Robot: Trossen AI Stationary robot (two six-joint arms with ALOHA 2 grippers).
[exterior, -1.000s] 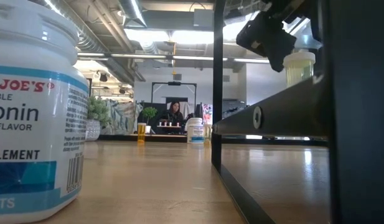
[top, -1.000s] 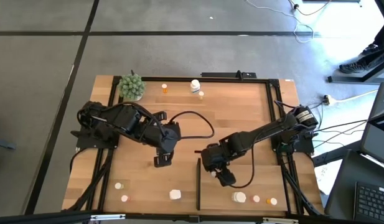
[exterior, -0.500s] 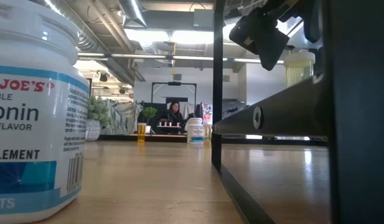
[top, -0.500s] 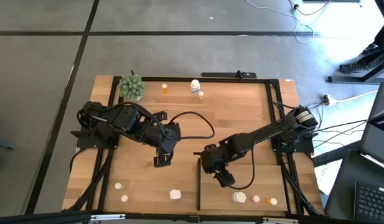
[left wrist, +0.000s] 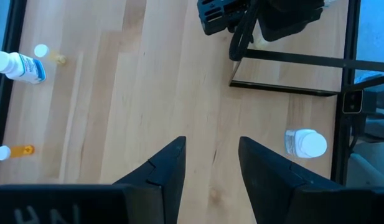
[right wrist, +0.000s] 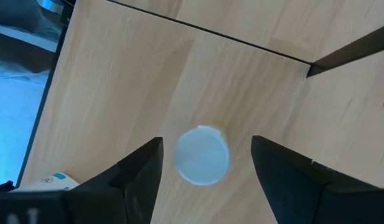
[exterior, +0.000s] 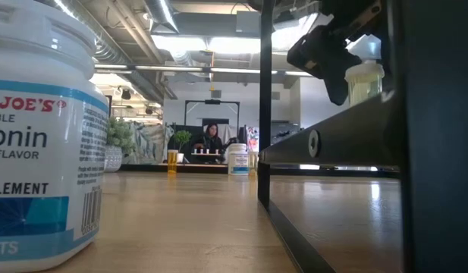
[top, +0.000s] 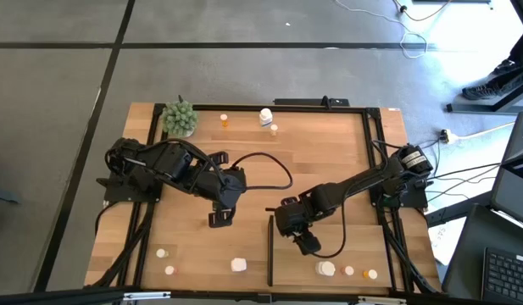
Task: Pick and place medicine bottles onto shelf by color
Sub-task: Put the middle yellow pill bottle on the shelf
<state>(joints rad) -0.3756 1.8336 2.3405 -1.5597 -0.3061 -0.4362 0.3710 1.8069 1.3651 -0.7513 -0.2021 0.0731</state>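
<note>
My right gripper (right wrist: 205, 148) hangs open over the shelf (top: 356, 247), its fingers on either side of a small white-capped medicine bottle (right wrist: 202, 155) without touching it. That bottle (exterior: 365, 80) stands upright on the shelf just below the gripper (exterior: 330, 57); the high view hides it under the arm. My left gripper (top: 219, 217) hovers open and empty above the table's middle. More medicine bottles stand along the near edge (top: 238, 265) (top: 326, 268) and the far edge (top: 265, 116) (top: 225, 120).
A green spiky plant ball (top: 180, 118) sits at the far left corner. The shelf's thin black strip (top: 270, 250) runs beside my right gripper. A large white bottle with a blue label (exterior: 36, 136) stands close to the low camera. A person (exterior: 212, 140) sits far behind the table.
</note>
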